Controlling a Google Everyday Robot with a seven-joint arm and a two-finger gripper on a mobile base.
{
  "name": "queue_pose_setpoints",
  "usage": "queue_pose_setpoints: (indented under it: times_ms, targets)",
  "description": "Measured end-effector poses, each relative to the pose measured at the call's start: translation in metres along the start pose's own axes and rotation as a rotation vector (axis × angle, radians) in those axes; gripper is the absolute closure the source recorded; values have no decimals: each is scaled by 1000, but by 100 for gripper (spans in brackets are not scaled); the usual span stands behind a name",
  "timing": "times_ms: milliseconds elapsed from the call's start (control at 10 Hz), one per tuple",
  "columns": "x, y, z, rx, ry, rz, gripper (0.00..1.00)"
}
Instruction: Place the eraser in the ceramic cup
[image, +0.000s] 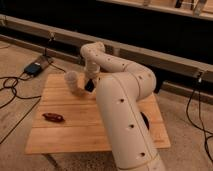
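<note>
The ceramic cup (73, 81) is small, pale and off-white, and stands upright on the far left part of the wooden table (75, 135). My gripper (90, 84) hangs at the end of the white arm (120, 100), just right of the cup and about level with its rim. A small dark shape shows at the gripper's tip. I cannot tell whether that shape is the eraser or part of the gripper. No eraser shows anywhere else on the table.
An elongated red-brown item (53, 117) lies on the table's left front. A dark round bowl (145, 120) is mostly hidden behind my arm at the right. Cables and a blue box (34, 68) lie on the floor at the left. A dark ledge runs behind the table.
</note>
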Motion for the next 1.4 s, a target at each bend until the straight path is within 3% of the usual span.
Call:
queue_pose_setpoints:
  times_ms: [200,500,1000,1200,1400]
  targets:
    - [28,10,-23,-66,62,4,100]
    - [59,35,-60,-226,163,3,100]
    - [66,57,-83,-411,308,7,100]
    - [60,65,-87,-465,352,13,100]
    - [57,73,-89,-493,376,4,100]
